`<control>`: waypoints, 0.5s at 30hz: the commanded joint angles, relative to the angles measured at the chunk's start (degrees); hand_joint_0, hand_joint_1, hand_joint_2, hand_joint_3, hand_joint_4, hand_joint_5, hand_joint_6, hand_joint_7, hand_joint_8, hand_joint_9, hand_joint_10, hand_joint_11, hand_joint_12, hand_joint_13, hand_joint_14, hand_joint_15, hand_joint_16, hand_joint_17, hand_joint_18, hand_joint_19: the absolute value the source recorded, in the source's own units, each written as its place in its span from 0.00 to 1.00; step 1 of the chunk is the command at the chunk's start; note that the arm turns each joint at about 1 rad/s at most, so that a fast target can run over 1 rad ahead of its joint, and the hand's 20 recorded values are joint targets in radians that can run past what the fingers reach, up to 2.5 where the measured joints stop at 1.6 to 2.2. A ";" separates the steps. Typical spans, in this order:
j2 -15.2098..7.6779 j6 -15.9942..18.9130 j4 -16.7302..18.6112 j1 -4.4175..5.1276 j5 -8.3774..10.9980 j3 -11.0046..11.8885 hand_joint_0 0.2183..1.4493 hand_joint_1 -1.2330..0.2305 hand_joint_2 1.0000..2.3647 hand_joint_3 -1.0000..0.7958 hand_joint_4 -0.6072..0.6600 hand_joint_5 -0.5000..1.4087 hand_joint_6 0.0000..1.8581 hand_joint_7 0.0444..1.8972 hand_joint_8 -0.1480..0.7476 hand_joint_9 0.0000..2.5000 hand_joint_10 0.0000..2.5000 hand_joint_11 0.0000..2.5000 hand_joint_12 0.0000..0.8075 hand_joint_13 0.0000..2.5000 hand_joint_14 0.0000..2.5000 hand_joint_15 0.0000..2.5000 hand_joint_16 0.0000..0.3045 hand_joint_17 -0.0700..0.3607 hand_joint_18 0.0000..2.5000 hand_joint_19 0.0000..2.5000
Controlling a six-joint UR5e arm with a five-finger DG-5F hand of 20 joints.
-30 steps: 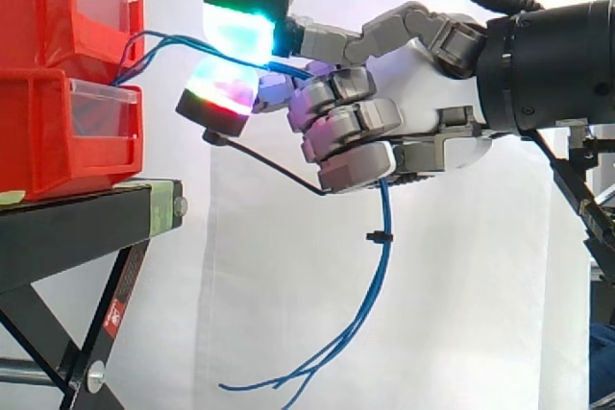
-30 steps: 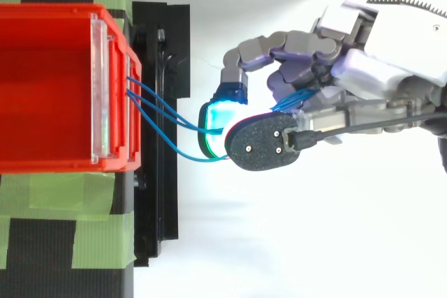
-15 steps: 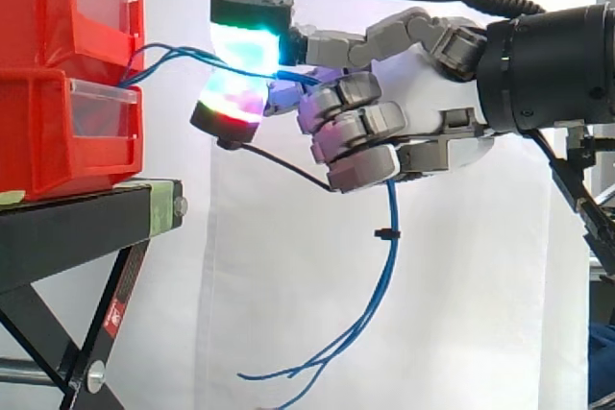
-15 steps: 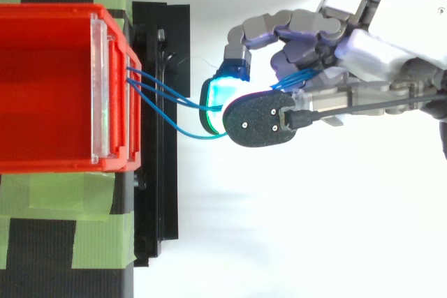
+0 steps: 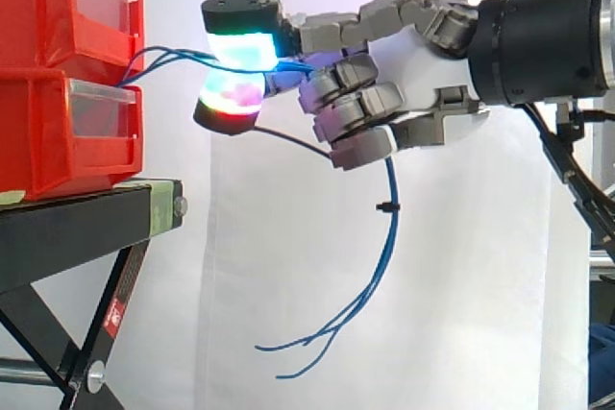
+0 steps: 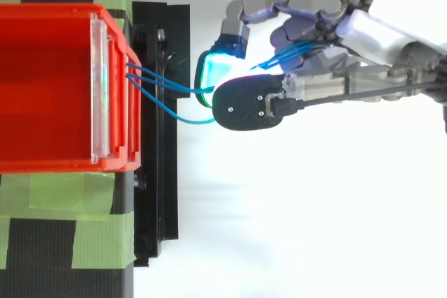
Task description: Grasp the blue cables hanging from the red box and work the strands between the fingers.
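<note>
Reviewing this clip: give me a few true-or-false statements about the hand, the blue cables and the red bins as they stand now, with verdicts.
1. The blue cables run from the red bins across to the hand. True.
2. The hand is open and clear of the cables. False: its fingers are curled and its glowing pads pinch the strands.
3. The cables' loose ends hang free below the hand. True.
4. The red bins stand side by side on the floor. False: they are stacked one on the other on a black stand.
</note>
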 commanded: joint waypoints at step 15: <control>1.38 -4.97 0.11 -0.05 -0.27 0.04 0.62 0.40 0.05 0.61 0.60 0.47 0.10 0.70 0.57 0.33 1.00 0.92 0.50 0.40 1.00 0.58 0.19 0.47 0.56 0.59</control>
